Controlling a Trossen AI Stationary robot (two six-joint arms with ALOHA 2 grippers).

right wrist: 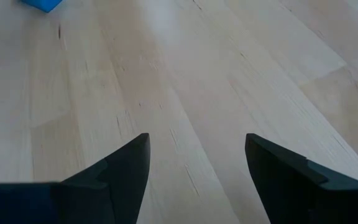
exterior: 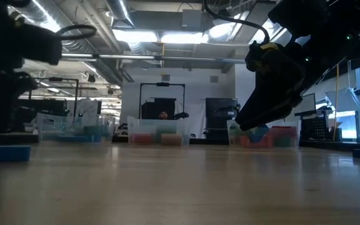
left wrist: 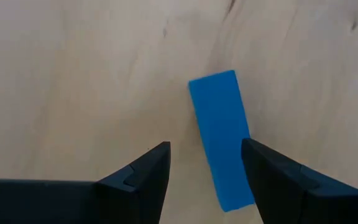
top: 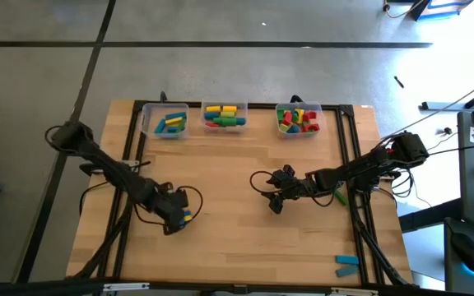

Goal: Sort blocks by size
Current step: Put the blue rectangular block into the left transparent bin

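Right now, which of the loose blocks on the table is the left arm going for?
The blue block lying flat between the left arm's open fingers, unlike the blue blocks at the table's near right corner, far from either arm.

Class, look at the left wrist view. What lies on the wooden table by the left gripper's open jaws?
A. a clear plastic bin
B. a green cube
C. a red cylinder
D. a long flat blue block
D: a long flat blue block lies on the bare wood, between the left gripper jaws, nearer one.
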